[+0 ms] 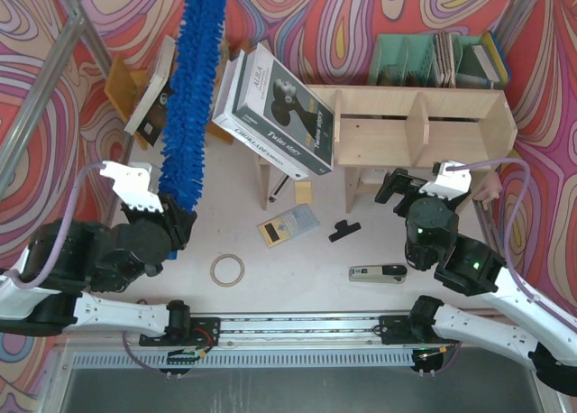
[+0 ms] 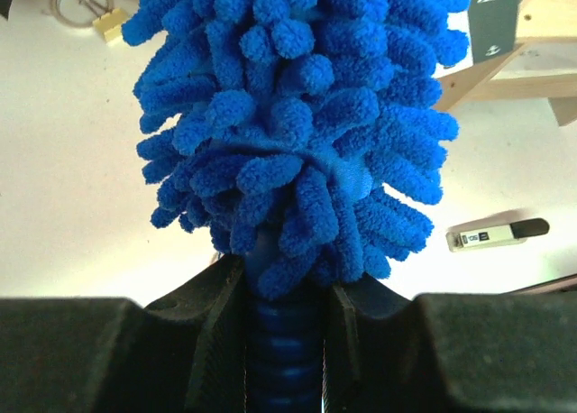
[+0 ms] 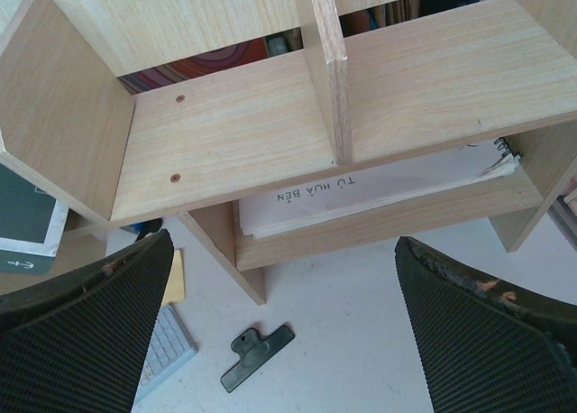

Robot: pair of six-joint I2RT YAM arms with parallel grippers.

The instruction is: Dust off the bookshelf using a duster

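We see our left gripper (image 1: 177,216) clamped on the handle of the duster (image 1: 192,88), its blue head standing above the white table (image 1: 270,269) against the swirl-patterned wall (image 1: 361,16), left of the bookshelf (image 1: 424,124), which our wide-spread right gripper (image 1: 394,188) faces.

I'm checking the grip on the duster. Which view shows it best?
The left wrist view: the duster handle sits clamped in the left gripper, seen close up. The top view shows most of its blue length rising from that gripper, but the grip is less clear. The right wrist view shows the bookshelf, no duster.
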